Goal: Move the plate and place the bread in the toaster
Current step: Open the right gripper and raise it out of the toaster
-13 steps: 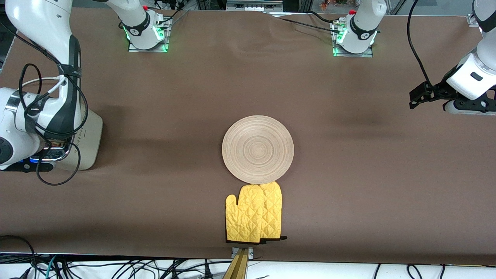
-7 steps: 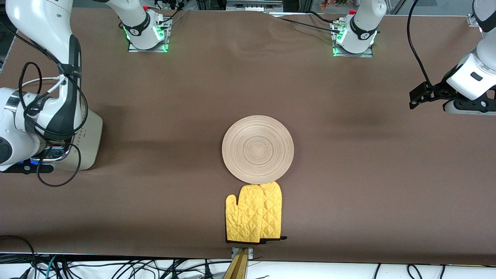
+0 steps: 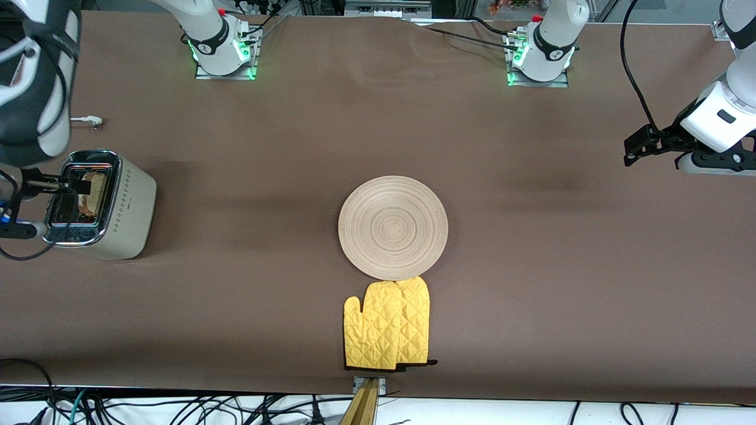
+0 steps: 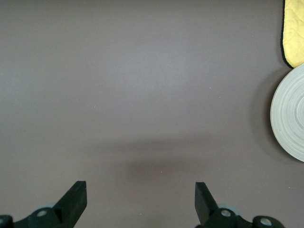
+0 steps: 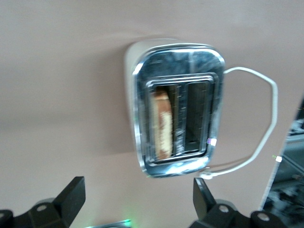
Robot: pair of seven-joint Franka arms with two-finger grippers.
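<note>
The cream-white toaster [image 3: 127,206] stands at the right arm's end of the table. The bread [image 3: 94,190] stands upright in one of its slots. In the right wrist view the toaster's chrome top [image 5: 180,61] and the bread [image 5: 162,124] in the slot show from above. My right gripper [image 3: 28,206] is open and empty, raised just off the toaster's end; its own view [image 5: 137,199] shows it empty too. The light-wood plate [image 3: 393,227] lies mid-table and is empty; it also shows in the left wrist view [image 4: 292,114]. My left gripper [image 3: 633,147] waits open over bare table, as its own view [image 4: 141,194] shows.
A yellow oven mitt [image 3: 387,324] lies touching the plate's rim, nearer to the front camera; it also shows in the left wrist view [image 4: 294,28]. The toaster's white cord [image 5: 266,118] loops beside it, its plug [image 3: 88,121] on the table. Both arm bases [image 3: 221,50] stand along the table's back edge.
My right arm has lifted up off the toaster, uncovering it with the bread in its slot. The left arm, plate and mitt have not moved.
</note>
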